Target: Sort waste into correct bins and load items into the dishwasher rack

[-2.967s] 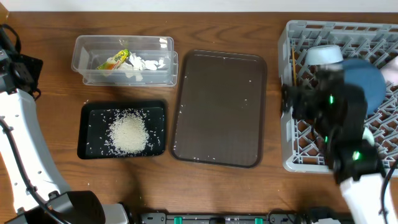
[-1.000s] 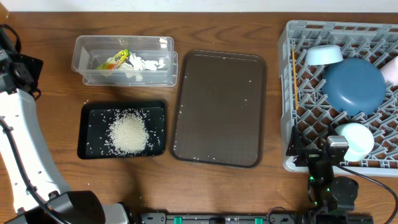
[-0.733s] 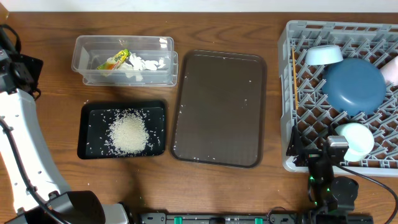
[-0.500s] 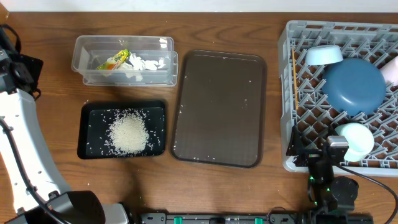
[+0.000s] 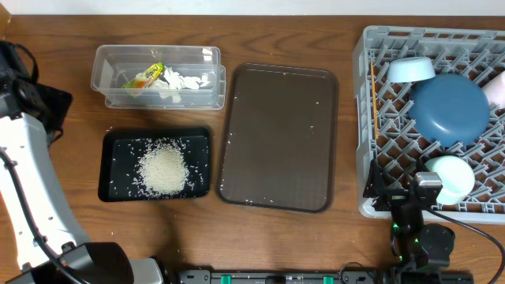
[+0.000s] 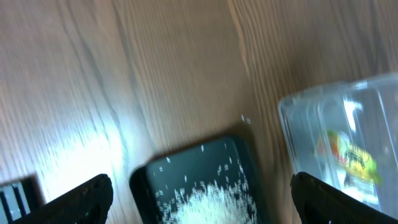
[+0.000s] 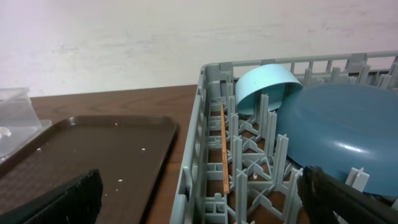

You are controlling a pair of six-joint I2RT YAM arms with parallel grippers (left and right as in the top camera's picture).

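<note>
The grey dishwasher rack (image 5: 367, 118) holds a dark blue plate (image 5: 450, 106), a light blue bowl (image 5: 412, 69), a second pale bowl (image 5: 451, 177), a pink-white cup (image 5: 499, 88) and chopsticks (image 5: 373, 99). The clear container (image 5: 106, 67) holds the yellow-green wrapper (image 5: 146, 76) and the white tissue (image 5: 185, 81). The black tray (image 5: 118, 142) holds the rice (image 5: 163, 170). My left gripper (image 6: 202, 190) is open and empty above the table, to the left of the black tray (image 6: 149, 180) and clear container (image 6: 311, 124). My right gripper (image 7: 199, 193) is open and empty at the rack's front-left corner (image 7: 208, 81), facing the chopsticks (image 7: 222, 149).
The larger brown serving tray (image 5: 280, 134) lies between the bins and the rack, with a few stray rice grains on it. My left arm (image 5: 24, 158) runs along the table's left edge. My right arm (image 5: 414, 237) sits at the front edge.
My right arm has pulled back from over the rack to the front edge and then held still. My left wrist has shifted slightly to the right.
</note>
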